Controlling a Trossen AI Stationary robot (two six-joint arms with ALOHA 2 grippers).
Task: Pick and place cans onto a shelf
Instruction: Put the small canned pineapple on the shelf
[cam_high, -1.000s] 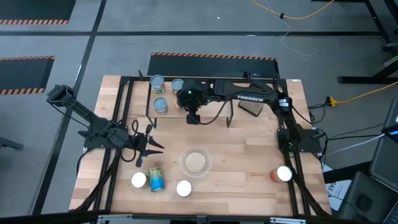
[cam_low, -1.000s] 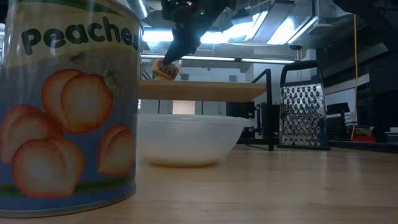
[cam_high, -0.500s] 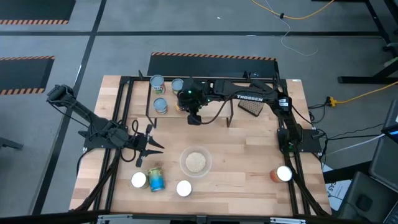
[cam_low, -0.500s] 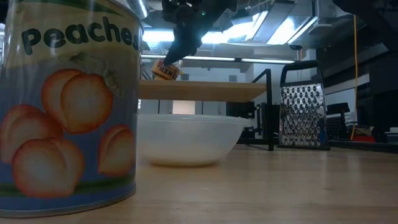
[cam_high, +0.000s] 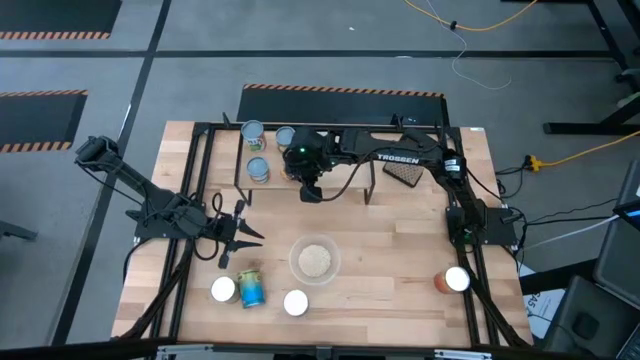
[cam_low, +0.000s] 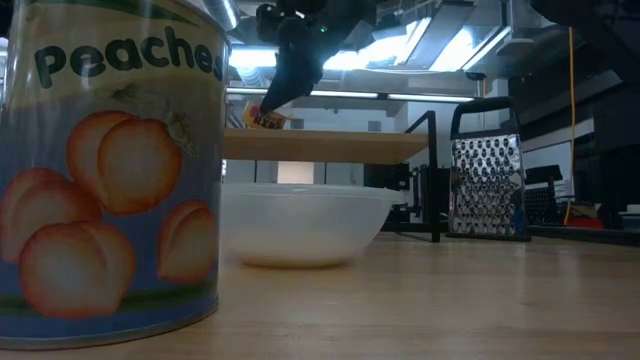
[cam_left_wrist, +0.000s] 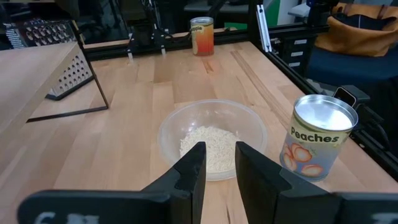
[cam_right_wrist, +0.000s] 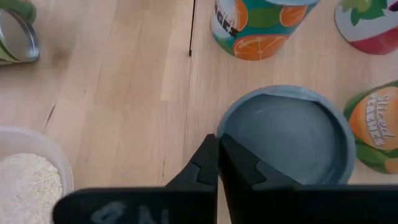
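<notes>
The shelf (cam_high: 345, 178) stands at the table's far middle, its light board (cam_low: 330, 145) on black legs. Three cans (cam_high: 253, 131) (cam_high: 285, 135) (cam_high: 258, 169) stand on its left part. My right gripper (cam_right_wrist: 219, 163) is over the shelf, beside them, shut on a grey-topped can (cam_right_wrist: 289, 138). That can (cam_low: 265, 118) hangs tilted just above the board. My left gripper (cam_left_wrist: 219, 163) waits open at the table's left, empty. Other cans are on the table near the front: a Peaches can (cam_left_wrist: 318, 146), another white-topped one, a blue-and-green one on its side and one at the right (cam_high: 455, 280). My right gripper pinches the can's top rim (cam_right_wrist: 225, 138) between its two fingers, on the side nearest the wrist. The fingers slant down onto it from the table's right. The can hangs tilted below them (cam_low: 265, 118), close over the shelf board; whether it touches the board does not show.
A clear bowl of pale grains (cam_high: 314, 260) sits in the table's near middle, before the shelf. A metal grater (cam_high: 405, 172) stands right of the shelf. Black frame rails (cam_high: 470, 250) run along both table sides. The shelf's right part is bare.
In the low view the can under my right gripper has tipped a little further and come slightly lower toward the shelf board. My left arm has kept still.
</notes>
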